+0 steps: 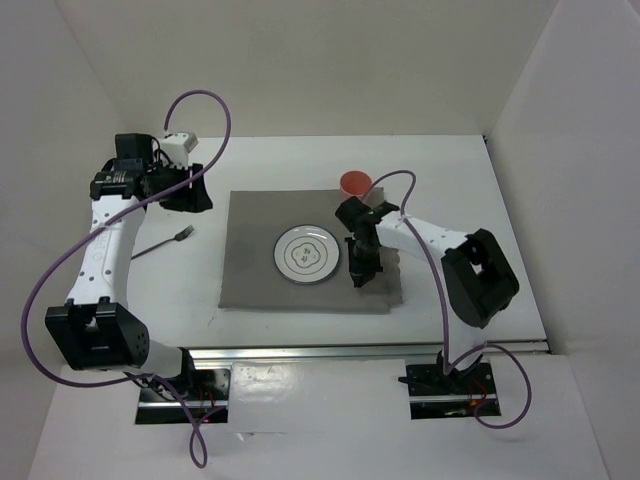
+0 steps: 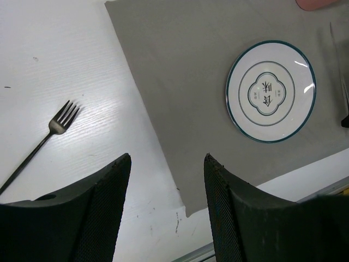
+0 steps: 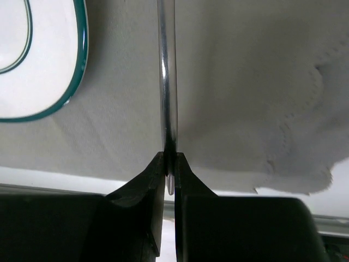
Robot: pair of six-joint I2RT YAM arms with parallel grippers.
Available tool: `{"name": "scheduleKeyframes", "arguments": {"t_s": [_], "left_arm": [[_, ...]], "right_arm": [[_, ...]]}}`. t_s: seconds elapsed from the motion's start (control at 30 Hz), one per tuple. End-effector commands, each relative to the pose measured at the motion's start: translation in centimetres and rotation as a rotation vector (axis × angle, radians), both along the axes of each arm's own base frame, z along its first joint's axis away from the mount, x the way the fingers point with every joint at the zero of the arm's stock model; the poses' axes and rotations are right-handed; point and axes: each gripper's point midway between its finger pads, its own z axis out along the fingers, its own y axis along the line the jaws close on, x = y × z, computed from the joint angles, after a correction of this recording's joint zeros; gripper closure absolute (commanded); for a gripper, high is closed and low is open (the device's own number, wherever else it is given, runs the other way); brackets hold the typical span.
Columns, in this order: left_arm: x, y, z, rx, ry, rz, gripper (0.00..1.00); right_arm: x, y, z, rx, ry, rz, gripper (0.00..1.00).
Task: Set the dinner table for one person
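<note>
The dinner table [image 1: 500, 200] is a white top with a grey cloth mat [image 1: 250, 270] in its middle. A white plate with a teal rim [image 1: 306, 255] lies on the mat. My right gripper [image 1: 360, 275] hangs over the mat just right of the plate. In the right wrist view it [image 3: 170, 155] is shut on a thin silver utensil [image 3: 167, 76] that points away, between the plate [image 3: 38, 65] and the mat's wavy right edge. My left gripper [image 1: 190, 195] is open and empty [image 2: 167, 158] above the table's left side. A fork [image 1: 165, 241] lies on the bare table left of the mat.
A red cup [image 1: 355, 183] stands on the mat's far edge. Metal rails [image 1: 350, 350] run along the near edge. White walls close in the left, far and right sides. The left wrist view shows the fork [image 2: 46, 136], mat [image 2: 180, 82] and plate [image 2: 271, 91].
</note>
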Motion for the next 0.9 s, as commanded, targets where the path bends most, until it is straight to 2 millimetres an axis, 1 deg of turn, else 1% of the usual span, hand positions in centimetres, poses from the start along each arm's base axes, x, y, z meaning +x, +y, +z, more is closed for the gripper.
{"name": "scheduleKeyframes", "arguments": {"t_s": [0.0, 0.03, 0.07, 0.1, 0.13, 0.2, 0.23, 0.37, 0.4, 0.5, 0.53, 0.6, 0.63, 0.67, 0.7, 0.73, 0.77, 0.8, 0.83, 0.87], "left_arm": [[0.0, 0.2, 0.1, 0.026, -0.020, -0.018, 0.37], [0.0, 0.2, 0.1, 0.032, -0.023, -0.024, 0.37], [0.1, 0.3, 0.4, 0.033, -0.032, -0.024, 0.37], [0.1, 0.3, 0.5, 0.033, -0.032, -0.024, 0.37], [0.1, 0.3, 0.0, 0.037, -0.018, -0.032, 0.37], [0.1, 0.3, 0.0, 0.037, -0.017, -0.032, 0.37], [0.1, 0.3, 0.0, 0.037, -0.017, -0.032, 0.37], [0.1, 0.3, 0.0, 0.043, -0.021, -0.038, 0.37], [0.1, 0.3, 0.0, 0.043, -0.021, -0.038, 0.37], [0.0, 0.3, -0.4, 0.041, -0.002, -0.039, 0.37], [0.0, 0.3, -0.4, 0.041, -0.002, -0.039, 0.37], [0.0, 0.5, -0.5, 0.056, -0.005, -0.039, 0.37], [0.1, 0.7, -0.5, 0.071, -0.008, -0.043, 0.37], [0.1, 1.1, -0.6, 0.092, -0.009, -0.039, 0.37], [0.0, 1.4, -1.0, 0.113, -0.003, -0.040, 0.37], [0.3, 2.5, -1.7, 0.177, 0.008, -0.042, 0.37], [0.6, 3.3, -3.0, 0.221, 0.033, -0.039, 0.38], [0.8, 4.2, -3.8, 0.276, 0.046, -0.038, 0.38], [1.1, 5.3, -5.0, 0.340, 0.056, -0.037, 0.40], [1.1, 7.6, -6.0, 0.481, 0.074, -0.056, 0.40]], "right_arm": [[1.7, 1.9, 0.4, 0.056, -0.038, 0.037, 1.00], [1.9, 1.6, 0.0, 0.050, -0.029, 0.028, 1.00], [2.2, 1.7, 0.1, 0.063, -0.033, 0.021, 1.00], [2.4, 1.8, -0.3, 0.063, -0.033, 0.021, 1.00], [2.9, 1.6, 0.0, 0.068, -0.041, 0.007, 1.00], [3.1, 1.2, -0.8, 0.055, -0.022, -0.006, 1.00], [3.4, 1.4, -0.5, 0.061, -0.031, -0.006, 1.00], [3.4, 1.8, -0.4, 0.084, -0.027, -0.001, 1.00], [3.0, 1.8, -0.6, 0.087, -0.014, 0.001, 0.97], [2.6, 1.8, -0.8, 0.090, 0.001, -0.007, 0.74], [2.6, 1.8, -0.8, 0.090, 0.002, -0.007, 0.60], [2.8, 1.6, -0.6, 0.085, -0.012, -0.018, 0.52], [2.7, 1.4, -0.6, 0.073, -0.010, -0.020, 0.51], [2.8, 1.3, -0.7, 0.065, -0.015, -0.022, 0.42], [2.6, 1.1, -0.4, 0.065, -0.011, -0.031, 0.41], [2.4, 0.8, -0.1, 0.054, -0.013, -0.033, 0.41], [2.4, 0.8, -0.1, 0.053, -0.013, -0.033, 0.40], [2.3, 0.8, 0.7, 0.061, -0.025, -0.033, 0.40], [2.5, 0.9, 1.3, 0.067, -0.033, -0.033, 0.40], [2.8, 1.1, 2.2, 0.080, -0.052, -0.032, 0.40]]}}
